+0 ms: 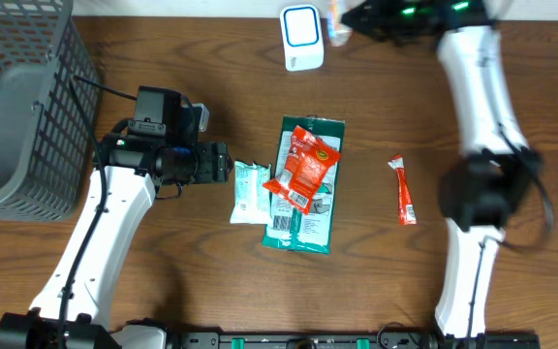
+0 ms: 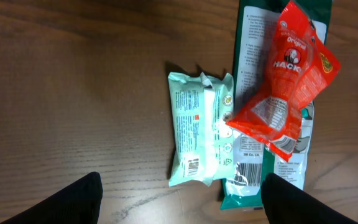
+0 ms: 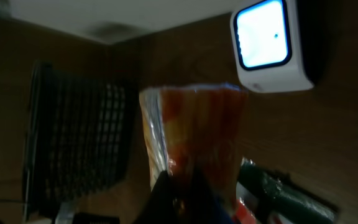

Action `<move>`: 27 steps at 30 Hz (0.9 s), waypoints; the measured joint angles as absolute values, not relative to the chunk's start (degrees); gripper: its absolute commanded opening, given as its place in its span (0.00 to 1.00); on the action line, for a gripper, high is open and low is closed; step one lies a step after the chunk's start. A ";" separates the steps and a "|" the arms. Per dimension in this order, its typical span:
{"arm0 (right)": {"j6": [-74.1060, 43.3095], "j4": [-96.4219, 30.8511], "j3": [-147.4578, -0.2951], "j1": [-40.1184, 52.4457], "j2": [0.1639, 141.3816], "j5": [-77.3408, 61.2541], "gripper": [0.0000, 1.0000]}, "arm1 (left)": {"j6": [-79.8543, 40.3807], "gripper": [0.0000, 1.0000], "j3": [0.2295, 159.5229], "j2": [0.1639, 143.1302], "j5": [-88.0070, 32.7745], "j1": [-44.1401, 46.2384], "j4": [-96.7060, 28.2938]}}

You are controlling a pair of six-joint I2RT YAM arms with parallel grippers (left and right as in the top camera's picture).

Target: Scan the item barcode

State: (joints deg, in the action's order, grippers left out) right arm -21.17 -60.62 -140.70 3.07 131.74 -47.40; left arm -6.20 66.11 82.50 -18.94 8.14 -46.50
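The white scanner stands at the table's far edge, and in the right wrist view its screen glows on the scanner. My right gripper is up beside it, shut on an orange, partly clear packet. The packet rises from the right gripper just right of the scanner; I see no barcode on it. From overhead the packet is only a blur. My left gripper hovers open over the table, left of a pale green packet, holding nothing.
A red-orange snack bag lies on a dark green pack mid-table, with a small red sachet to the right. A grey wire basket fills the far left corner. The left wrist view shows the pale green packet.
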 measured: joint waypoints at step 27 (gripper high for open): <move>-12.49 -70.32 -105.43 -15.46 121.56 19.25 0.11 | -6.20 0.82 66.11 82.50 -18.94 8.14 -46.48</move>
State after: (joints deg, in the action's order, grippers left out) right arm -12.49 -70.32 -105.43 -15.46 121.56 19.25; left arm -6.20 66.11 82.50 -18.94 8.14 -46.48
